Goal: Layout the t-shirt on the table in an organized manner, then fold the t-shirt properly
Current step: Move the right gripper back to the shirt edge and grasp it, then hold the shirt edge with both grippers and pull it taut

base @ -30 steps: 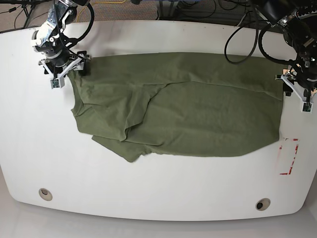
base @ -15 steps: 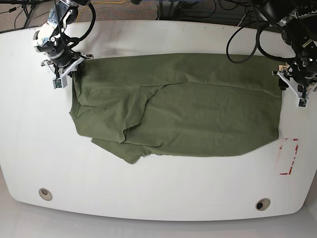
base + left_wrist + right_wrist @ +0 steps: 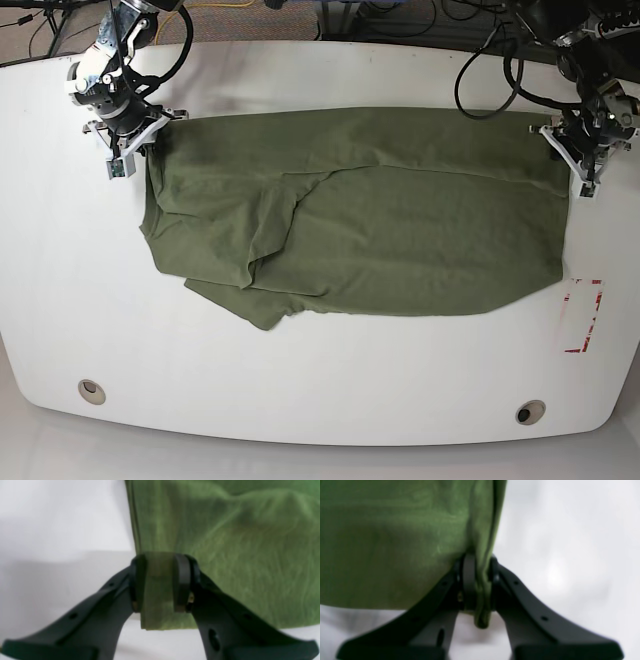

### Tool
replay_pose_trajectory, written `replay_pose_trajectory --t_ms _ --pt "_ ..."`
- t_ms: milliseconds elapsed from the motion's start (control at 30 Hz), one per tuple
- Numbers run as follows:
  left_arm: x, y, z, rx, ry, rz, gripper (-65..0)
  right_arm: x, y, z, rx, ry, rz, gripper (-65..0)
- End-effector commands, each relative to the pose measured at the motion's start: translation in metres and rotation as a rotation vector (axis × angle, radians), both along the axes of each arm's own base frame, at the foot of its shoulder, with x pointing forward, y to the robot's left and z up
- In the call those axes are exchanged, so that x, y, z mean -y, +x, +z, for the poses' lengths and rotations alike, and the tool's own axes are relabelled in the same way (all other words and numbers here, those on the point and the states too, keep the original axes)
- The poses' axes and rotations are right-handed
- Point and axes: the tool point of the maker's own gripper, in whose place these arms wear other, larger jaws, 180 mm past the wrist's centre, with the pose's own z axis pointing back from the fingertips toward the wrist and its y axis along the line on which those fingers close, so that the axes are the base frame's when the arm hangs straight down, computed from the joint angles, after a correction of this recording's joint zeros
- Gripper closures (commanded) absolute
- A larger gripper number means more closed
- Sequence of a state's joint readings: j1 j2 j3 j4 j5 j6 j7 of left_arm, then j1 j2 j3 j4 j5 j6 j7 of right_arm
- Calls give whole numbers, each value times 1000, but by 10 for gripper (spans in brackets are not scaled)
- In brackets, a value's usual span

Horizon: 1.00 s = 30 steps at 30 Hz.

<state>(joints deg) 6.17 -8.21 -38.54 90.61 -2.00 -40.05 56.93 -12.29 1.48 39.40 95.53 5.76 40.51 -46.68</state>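
The olive-green t-shirt (image 3: 400,220) lies spread across the white table (image 3: 320,380), rumpled and folded over at its left end. My right gripper (image 3: 140,140) is at the shirt's far left corner, shut on a bunched edge of cloth (image 3: 482,600) in the right wrist view. My left gripper (image 3: 572,160) sits at the far right corner. In the left wrist view a flat band of t-shirt (image 3: 156,585) fills the gap between its fingers (image 3: 182,580), which are still closing on the cloth. The left gripper (image 3: 160,580) and right gripper (image 3: 480,580) are both held clear of the tabletop.
A red-and-white tape rectangle (image 3: 583,315) marks the table at the right, just past the shirt's hem. Two round grommet holes (image 3: 92,391) (image 3: 531,411) sit near the front edge. Black cables (image 3: 490,70) trail over the far edge behind both arms.
The left gripper came down and in from beside the shirt's right edge onto its far right corner and is still closing on it. The right gripper closed on the far left corner.
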Motion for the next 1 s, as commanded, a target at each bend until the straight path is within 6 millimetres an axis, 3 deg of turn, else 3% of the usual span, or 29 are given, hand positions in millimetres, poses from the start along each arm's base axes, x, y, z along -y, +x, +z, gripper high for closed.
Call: replay_pose_trajectory --t_ms 0,333,733,833,967 --pt "-6 5 4 15 11 -6 -211 11 -14 -7 -75 -46 -10 -60" --pt "-6 -8 14 20 59 -31 -364 10 -14 -7 -74 -44 -9 -59" --pt "-5 -15 9 0 55 -32 -361 10 -13 -7 -73 -45 -7 -59" --pt "1 -17 5 -15 51 -53 -286 11 -14 -6 -73 -46 -10 -59" --pt "9 -21 -1 -38 47 -84 -68 12 -13 -6 -71 -48 -9 -59"
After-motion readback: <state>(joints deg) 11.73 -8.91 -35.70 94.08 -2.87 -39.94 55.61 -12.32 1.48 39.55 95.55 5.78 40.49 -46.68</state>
